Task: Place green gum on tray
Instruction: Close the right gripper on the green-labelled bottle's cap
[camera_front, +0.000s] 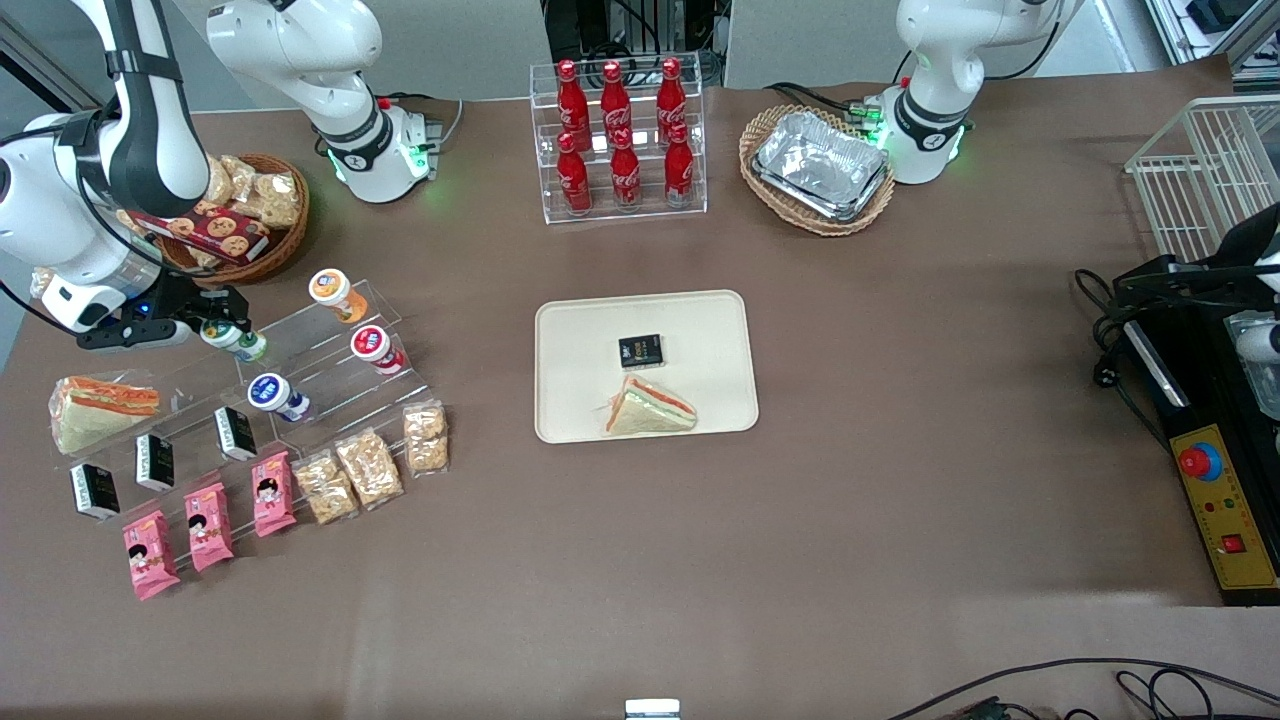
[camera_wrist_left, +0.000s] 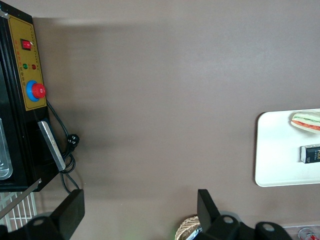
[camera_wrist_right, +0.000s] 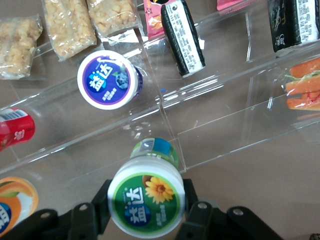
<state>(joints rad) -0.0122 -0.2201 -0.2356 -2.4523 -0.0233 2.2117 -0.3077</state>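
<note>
The green gum (camera_wrist_right: 146, 201) is a small white bottle with a round green-and-white lid. My right gripper (camera_wrist_right: 145, 206) is shut on it, one finger on each side of the lid. In the front view the gripper (camera_front: 220, 332) holds the gum (camera_front: 240, 343) at the upper step of a clear acrylic stand (camera_front: 300, 340), toward the working arm's end of the table. The cream-beige tray (camera_front: 570, 330) lies at the table's middle and carries a black packet (camera_front: 640, 351) and a sandwich (camera_front: 648, 408). The tray's edge also shows in the left wrist view (camera_wrist_left: 275, 150).
On the stand are orange-lidded (camera_front: 332, 290), red-lidded (camera_front: 372, 345) and blue-lidded (camera_front: 270, 393) bottles, black packets, pink packets, snack bags and a sandwich (camera_front: 100, 405). A snack basket (camera_front: 245, 215), a cola rack (camera_front: 620, 140) and a foil tray in a basket (camera_front: 820, 165) stand farther from the camera.
</note>
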